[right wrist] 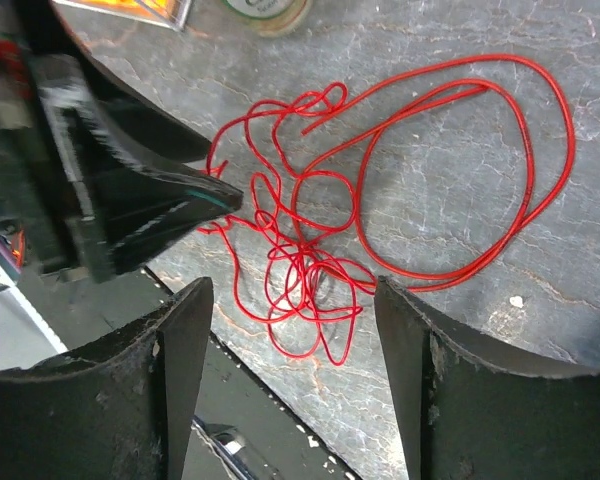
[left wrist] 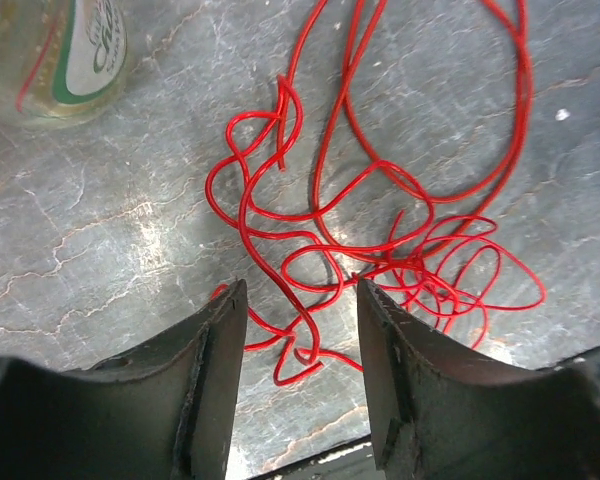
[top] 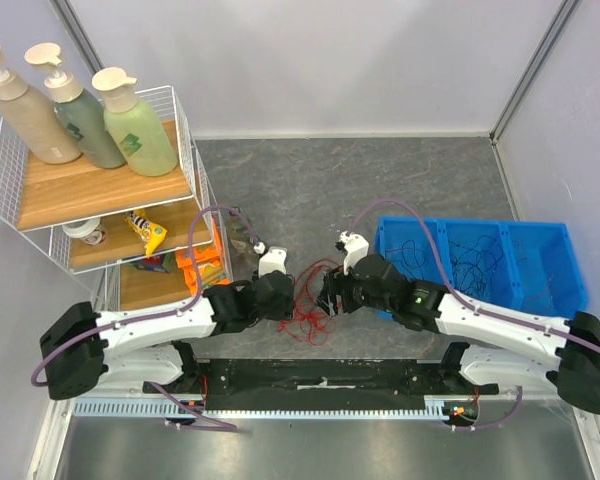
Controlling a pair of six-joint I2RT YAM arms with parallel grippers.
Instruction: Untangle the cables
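Cables (top: 308, 308): a red tangle at the near edge of the table (top: 400, 180), between the two grippers.
The step in hand looks like taking hold. The left gripper (left wrist: 300, 292) stands with jaws apart astride a low loop, and the right gripper (right wrist: 292, 290) is likewise parted over the knot's dense part. Next, each should pinch a separate strand and draw outward.
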